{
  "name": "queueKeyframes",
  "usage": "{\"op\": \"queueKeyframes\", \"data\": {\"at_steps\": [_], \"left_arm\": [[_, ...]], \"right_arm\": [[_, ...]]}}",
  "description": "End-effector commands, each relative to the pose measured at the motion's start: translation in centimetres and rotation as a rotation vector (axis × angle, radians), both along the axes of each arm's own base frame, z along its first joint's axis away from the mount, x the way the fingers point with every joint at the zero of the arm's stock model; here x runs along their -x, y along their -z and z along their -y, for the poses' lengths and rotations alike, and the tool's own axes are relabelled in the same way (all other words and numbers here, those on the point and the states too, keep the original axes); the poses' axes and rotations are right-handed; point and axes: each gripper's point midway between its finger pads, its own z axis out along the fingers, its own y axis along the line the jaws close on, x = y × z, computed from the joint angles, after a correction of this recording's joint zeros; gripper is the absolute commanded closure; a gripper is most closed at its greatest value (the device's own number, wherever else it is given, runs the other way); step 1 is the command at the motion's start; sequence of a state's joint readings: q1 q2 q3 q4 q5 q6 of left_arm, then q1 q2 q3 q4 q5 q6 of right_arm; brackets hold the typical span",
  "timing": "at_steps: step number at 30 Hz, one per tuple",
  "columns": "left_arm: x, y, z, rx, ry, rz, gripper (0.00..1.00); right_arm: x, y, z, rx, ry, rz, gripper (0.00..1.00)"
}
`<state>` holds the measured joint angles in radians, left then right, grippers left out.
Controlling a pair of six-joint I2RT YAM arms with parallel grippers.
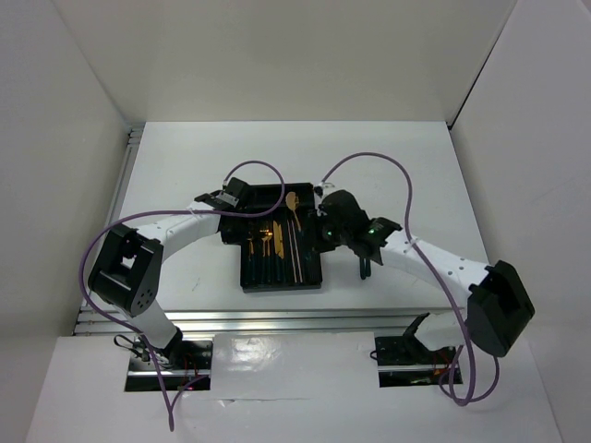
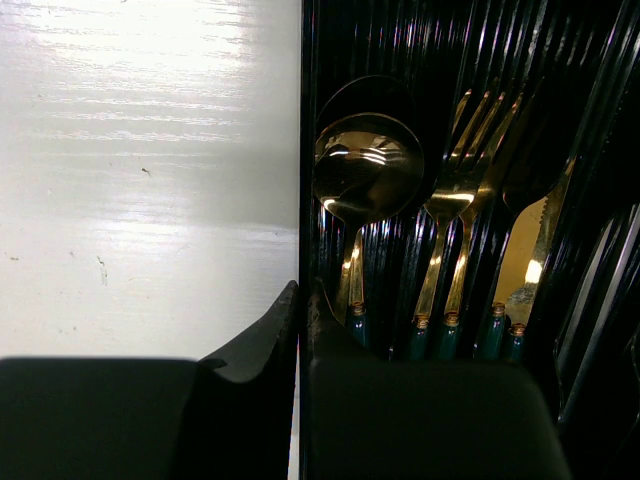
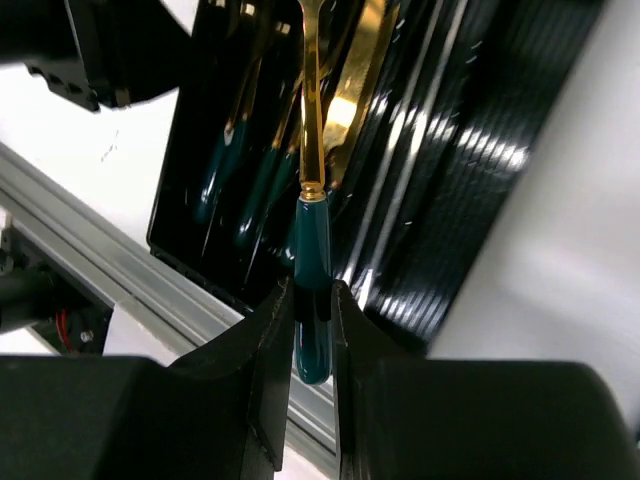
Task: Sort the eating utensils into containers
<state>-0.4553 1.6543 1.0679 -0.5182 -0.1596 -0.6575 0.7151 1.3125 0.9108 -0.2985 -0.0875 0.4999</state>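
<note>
The black cutlery tray [image 1: 282,287] lies mid-table. It holds a gold spoon [image 2: 365,165], two forks [image 2: 455,195], knives [image 2: 535,250] and pale chopsticks [image 1: 295,247]. My left gripper [image 1: 229,196] sits at the tray's far left corner. In the left wrist view its fingers [image 2: 303,300] are closed on the tray's left wall [image 2: 304,150]. My right gripper [image 1: 329,231] is at the tray's right side. In the right wrist view it [image 3: 312,300] is shut on the dark green handle of a gold utensil [image 3: 311,235], held over the tray [image 3: 480,150]; the head is out of frame.
A small dark green object [image 1: 365,268] lies on the white table under my right arm, right of the tray. An aluminium rail [image 3: 120,270] runs along the table's near edge. White walls enclose the table on three sides.
</note>
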Motion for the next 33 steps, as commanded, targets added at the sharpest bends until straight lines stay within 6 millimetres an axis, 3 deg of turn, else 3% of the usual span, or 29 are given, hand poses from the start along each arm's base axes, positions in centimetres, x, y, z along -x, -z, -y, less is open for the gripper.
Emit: {"op": "queueKeyframes", "data": {"at_steps": [1,10,14,20,26,33], "left_arm": [[0.2,-0.3,0.5,0.012,0.000,-0.018,1.00],[0.3,-0.1,0.6,0.020,0.004,-0.022,1.00],[0.3,-0.1,0.6,0.020,0.004,-0.022,1.00],[0.3,-0.4,0.6,0.027,-0.004,-0.014,1.00],[0.3,-0.5,0.6,0.031,-0.004,-0.006,1.00],[0.2,-0.8,0.6,0.035,-0.004,0.002,1.00]], "right_arm": [[-0.5,-0.5,-3.0,-0.060,-0.024,0.001,1.00],[-0.2,-0.8,-7.8,-0.302,-0.001,-0.160,1.00],[-0.4,-0.8,-9.5,-0.323,0.013,-0.206,1.00],[0.0,-0.1,-11.2,-0.368,0.030,-0.277,1.00],[0.4,1.8,-11.8,-0.356,0.081,-0.334,1.00],[0.7,2.5,-12.8,-0.405,0.103,-0.398,1.00]]}}
